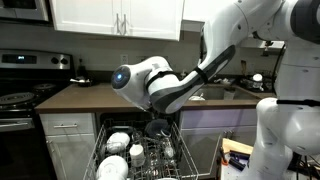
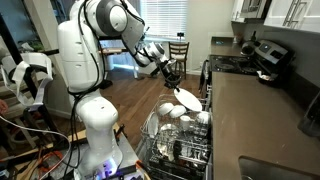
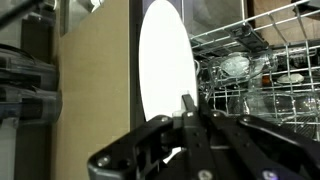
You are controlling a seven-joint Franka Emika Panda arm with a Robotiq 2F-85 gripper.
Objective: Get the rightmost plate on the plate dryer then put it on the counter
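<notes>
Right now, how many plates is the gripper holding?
1. The white plate stands on edge in the gripper, pinched at its rim, above the plate dryer. Other dishes in the rack may be partly hidden.

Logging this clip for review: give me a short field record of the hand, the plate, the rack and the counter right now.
hand: shut on the edge of the white plate
white plate: on edge, held above the plate dryer
plate dryer: pulled out, holds other white dishes
counter: dark brown, plate not on it yet
</notes>
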